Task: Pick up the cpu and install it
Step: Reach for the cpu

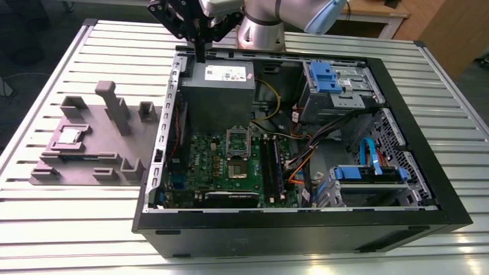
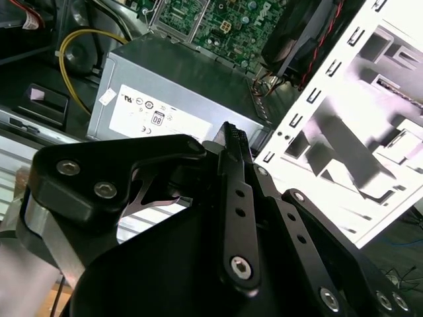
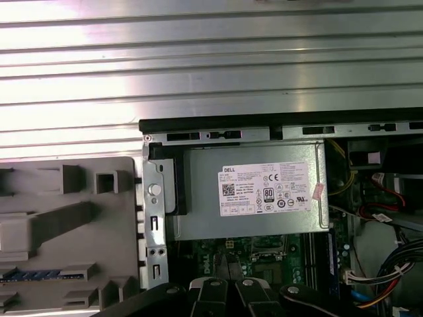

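Since the cpu (image 1: 70, 135) lies flat in its recess on the grey tray (image 1: 91, 166), on the table (image 1: 77, 229) at the exterior view's left, we judge that the task has barely begun: the chip is not picked up, and everything from grasping it to seating it on the green board (image 1: 221, 166) inside the computer case (image 1: 306, 229) is left to do. Nothing touches the chip, and the tray sits just outside the case wall. The gripper (image 1: 200, 56) hangs well apart from it, over the far edge of the case above the power supply (image 1: 217, 86). In the second wrist view we see the gripper (image 2: 231, 135) with its jaws brought together and nothing between them, so we take it to be closed and empty. The chip therefore sits off to the side of and below the gripper, with the case wall and part of the tray between them.
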